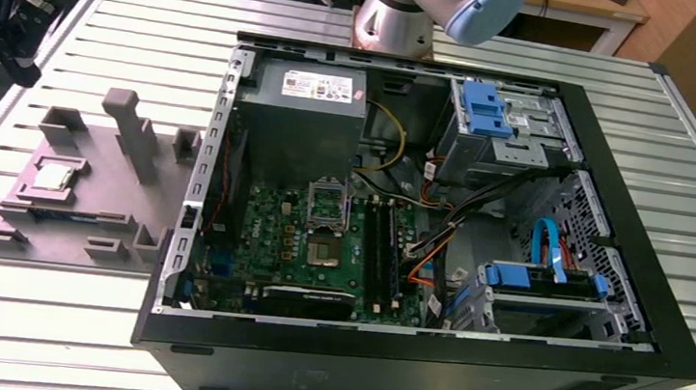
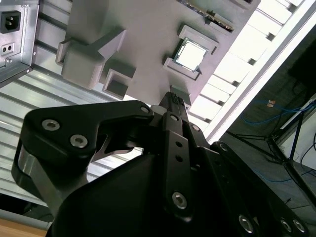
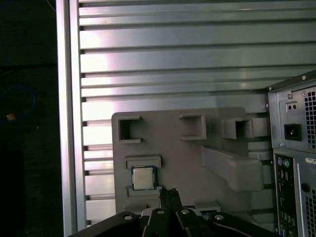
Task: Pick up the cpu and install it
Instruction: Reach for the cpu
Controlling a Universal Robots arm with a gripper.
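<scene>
The cpu is a small silvery square chip lying flat in a pocket of the grey fixture plate, at the exterior view's left of the open computer case. Both wrist views show it from well above, as the cpu and the cpu. My gripper hangs clear of it with its fingers together and nothing between them; its fingertips point toward the plate's edge near the chip. Inside the case, the green motherboard carries the socket with its hinged metal frame raised.
A grey power supply with a white label sits above the board. Blue drive brackets, cables and a blue drive cage fill the case's right half. Upright posts rise from the fixture plate. The case's rear panel stands beside the plate.
</scene>
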